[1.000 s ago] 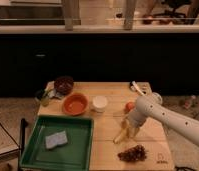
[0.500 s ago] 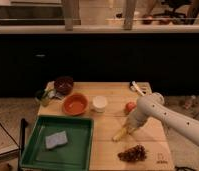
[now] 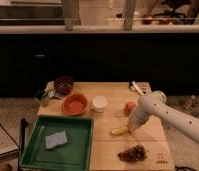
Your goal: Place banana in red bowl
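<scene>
On the desk (image 3: 109,90), my end effector (image 3: 129,128) clamped on the banana (image 3: 118,131), I lift clear of the cup (image 3: 99,103) toward the red bowl (image 3: 75,104).

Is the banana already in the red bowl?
No, the banana lies apart from the red bowl, toward picture-right, with the pincer shut on its end.
</scene>
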### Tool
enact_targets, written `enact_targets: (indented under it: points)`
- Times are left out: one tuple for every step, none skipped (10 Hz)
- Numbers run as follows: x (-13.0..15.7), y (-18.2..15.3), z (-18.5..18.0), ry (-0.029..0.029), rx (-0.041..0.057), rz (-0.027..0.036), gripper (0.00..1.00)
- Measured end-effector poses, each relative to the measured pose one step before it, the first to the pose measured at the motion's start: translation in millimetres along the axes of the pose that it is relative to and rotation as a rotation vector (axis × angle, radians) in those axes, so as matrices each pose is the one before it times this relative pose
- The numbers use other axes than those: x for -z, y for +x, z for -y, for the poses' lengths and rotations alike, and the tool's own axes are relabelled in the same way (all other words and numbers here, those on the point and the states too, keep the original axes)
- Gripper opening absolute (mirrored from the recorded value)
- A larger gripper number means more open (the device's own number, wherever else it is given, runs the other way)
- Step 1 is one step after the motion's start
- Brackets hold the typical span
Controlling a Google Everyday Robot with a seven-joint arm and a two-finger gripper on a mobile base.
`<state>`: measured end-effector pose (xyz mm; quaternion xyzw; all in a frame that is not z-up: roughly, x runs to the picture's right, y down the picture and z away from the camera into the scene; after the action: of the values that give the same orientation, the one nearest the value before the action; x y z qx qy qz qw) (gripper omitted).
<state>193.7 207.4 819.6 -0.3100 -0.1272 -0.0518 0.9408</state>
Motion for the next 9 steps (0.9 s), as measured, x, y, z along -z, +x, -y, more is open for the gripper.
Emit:
enact_targets:
  points:
    - [10.1, -4.24, 4.9, 0.00752, 0.01175, -0.00979, 0.08]
    - [9.84, -3.14, 3.95, 0.0045, 0.01124, -0.01229, 0.08]
    - [3.79, -1.91, 3.32, 0.00555, 0.00788, -0.00566, 0.08]
    - [1.34, -0.98, 4.4, 0.00509, 0.01153, -0.00921, 0.08]
    - [1.51, -2.39, 6.54, 0.00809, 0.0102, -0.00569, 0.08]
    - [6.06, -7.25, 14.79, 0.00951, 0.02208, -0.00806, 0.08]
    - [6.95, -2.9, 6.62, 0.006, 0.01093, -0.00611, 0.08]
    - [8.48, -2.08, 1.29, 0.00146, 0.01154, -0.01164, 0.08]
    - [3.12, -3.05, 1.36, 0.00244, 0.00982, -0.0043, 0.08]
